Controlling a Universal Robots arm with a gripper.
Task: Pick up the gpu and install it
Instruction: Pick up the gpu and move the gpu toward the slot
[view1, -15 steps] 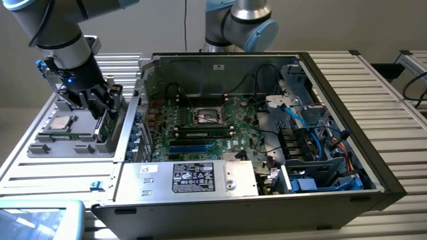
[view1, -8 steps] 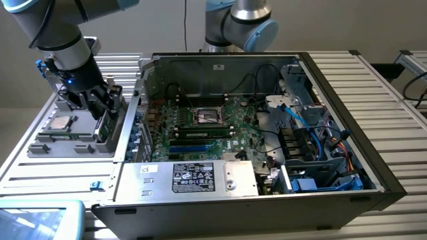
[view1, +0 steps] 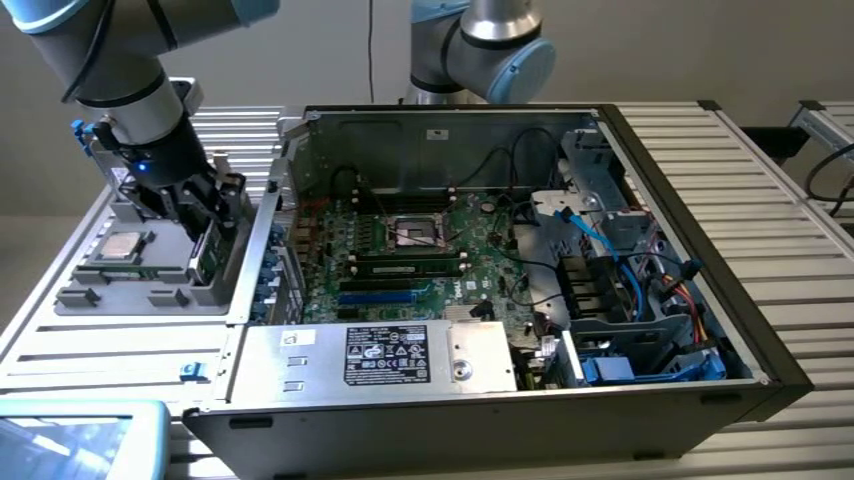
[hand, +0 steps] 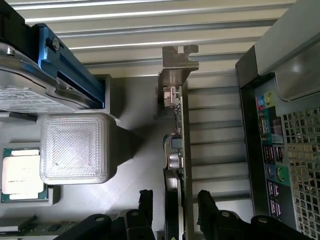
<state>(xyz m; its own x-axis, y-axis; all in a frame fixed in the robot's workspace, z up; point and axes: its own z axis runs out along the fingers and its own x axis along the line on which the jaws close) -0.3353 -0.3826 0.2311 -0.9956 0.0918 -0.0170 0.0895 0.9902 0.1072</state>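
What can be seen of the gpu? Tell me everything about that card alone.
The gpu is seen edge-on: a thin green circuit board with small components and a silver metal bracket at one end. It stands on edge in the grey holder beside the open computer case, not yet installed. The open gripper straddles the end away from the bracket, one finger on each side.

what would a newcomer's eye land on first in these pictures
The big open computer case sits in the middle of the exterior view, its green motherboard bare inside. At that view's left the gripper reaches down into a grey parts tray. In the wrist view its open fingers straddle the graphics card, which stands on edge, silver bracket away from them, not yet clamped.
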